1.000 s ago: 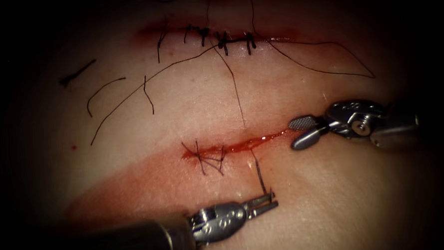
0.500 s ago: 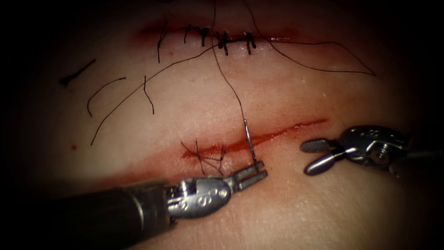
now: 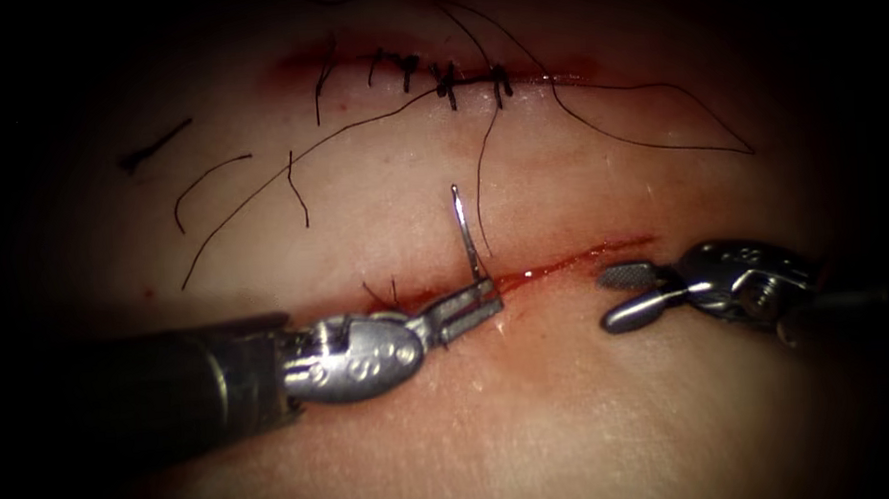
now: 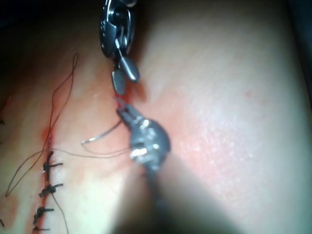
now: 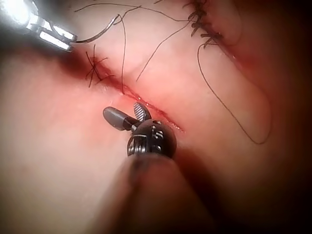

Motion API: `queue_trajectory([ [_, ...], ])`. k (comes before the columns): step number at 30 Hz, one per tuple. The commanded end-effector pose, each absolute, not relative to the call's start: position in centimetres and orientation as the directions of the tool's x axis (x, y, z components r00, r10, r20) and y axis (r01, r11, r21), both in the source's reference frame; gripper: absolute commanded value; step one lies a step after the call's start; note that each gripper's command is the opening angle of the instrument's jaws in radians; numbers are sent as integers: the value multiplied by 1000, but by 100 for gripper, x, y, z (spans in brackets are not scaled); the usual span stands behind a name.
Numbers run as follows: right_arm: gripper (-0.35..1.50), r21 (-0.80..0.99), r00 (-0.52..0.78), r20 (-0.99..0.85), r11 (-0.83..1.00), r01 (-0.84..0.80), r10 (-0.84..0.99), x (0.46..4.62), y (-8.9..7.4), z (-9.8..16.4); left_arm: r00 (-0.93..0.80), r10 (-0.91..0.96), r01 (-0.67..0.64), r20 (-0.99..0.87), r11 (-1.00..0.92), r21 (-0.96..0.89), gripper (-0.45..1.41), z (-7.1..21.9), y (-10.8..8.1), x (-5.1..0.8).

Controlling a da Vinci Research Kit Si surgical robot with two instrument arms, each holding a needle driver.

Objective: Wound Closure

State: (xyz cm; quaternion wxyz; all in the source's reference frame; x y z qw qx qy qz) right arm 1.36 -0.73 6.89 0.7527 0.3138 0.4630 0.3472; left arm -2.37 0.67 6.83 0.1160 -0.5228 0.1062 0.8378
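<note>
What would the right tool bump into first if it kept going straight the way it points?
Probably the left tool's jaws holding the needle; the open, empty right tool points leftward along the cut. Depth is unclear.

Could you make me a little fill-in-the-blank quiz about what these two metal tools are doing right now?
1. The left tool grips the curved ____.
2. The needle is ____ of the tissue.
3. The right tool has its jaws ____ and holds nothing.
4. Black thread trails from the needle's ____ end.

Missing words: needle; clear; open; free

A second cut (image 3: pixel 437 75) — already stitched (dark stitches) — lies beyond.
</note>
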Motion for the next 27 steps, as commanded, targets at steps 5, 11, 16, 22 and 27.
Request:
queue_trajectory([
  [5, 102, 887, 265, -395, 441, -139, 880, 155, -52, 691, -437, 38, -258, -898, -962, 85, -45, 725, 53, -254],
  [11, 102, 920, 252, -336, 374, -121, 908, 172, -49, 713, -451, -72, -195, -889, -965, 177, -45, 743, 46, -264],
  [16, 102, 942, 258, -284, 319, -107, 924, 185, -59, 741, -470, -155, -155, -869, -955, 254, -45, 741, 46, -266],
  [22, 102, 951, 263, -258, 292, -100, 930, 191, -66, 757, -479, -199, -130, -855, -947, 293, -45, 740, 46, -266],
  [27, 102, 953, 262, -252, 286, -100, 931, 193, -68, 755, -482, -211, -124, -851, -944, 304, -45, 740, 45, -267],
])
